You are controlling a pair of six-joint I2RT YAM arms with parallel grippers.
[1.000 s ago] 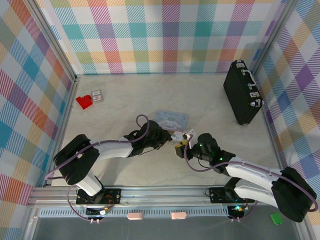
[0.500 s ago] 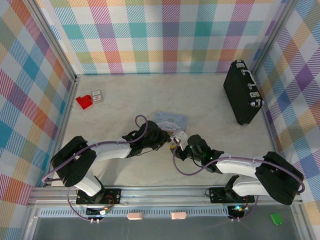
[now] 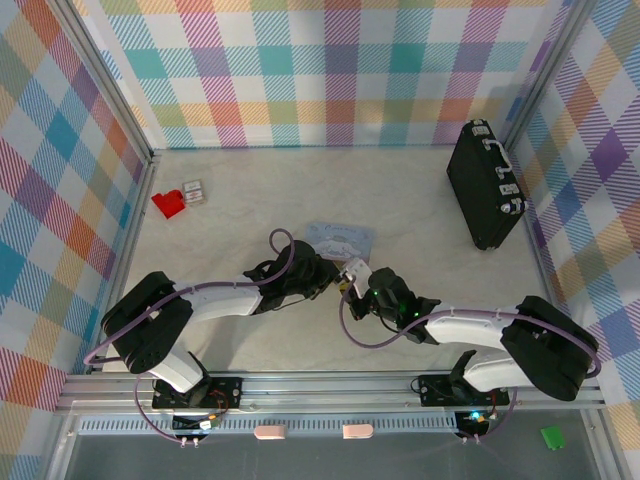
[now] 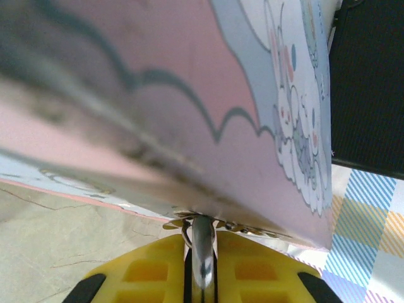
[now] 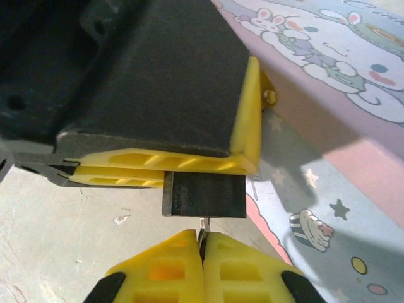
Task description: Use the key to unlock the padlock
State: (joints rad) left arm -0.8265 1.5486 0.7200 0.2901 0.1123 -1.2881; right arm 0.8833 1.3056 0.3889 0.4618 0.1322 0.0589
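The padlock's dark body (image 5: 205,194) hangs from the yellow fingers (image 5: 164,167) of my left gripper, beside the pastel cartoon tin (image 5: 328,57). In the left wrist view, my left gripper (image 4: 202,265) is shut on the padlock's silver shackle (image 4: 203,243), just under the tin's edge (image 4: 252,158). My right gripper (image 5: 202,243) is shut on the thin metal key (image 5: 202,225), whose tip touches the underside of the padlock body. From above, the left gripper (image 3: 335,278) and right gripper (image 3: 353,295) meet tip to tip just in front of the tin (image 3: 340,238).
A black briefcase (image 3: 487,197) stands at the far right by the wall. A red plastic piece (image 3: 168,204) and a small card (image 3: 193,191) lie at the far left. Plaid walls enclose the table on three sides.
My right gripper has slid left towards the left gripper and its jaws have shut on the key. The left gripper has kept its hold and barely moved.
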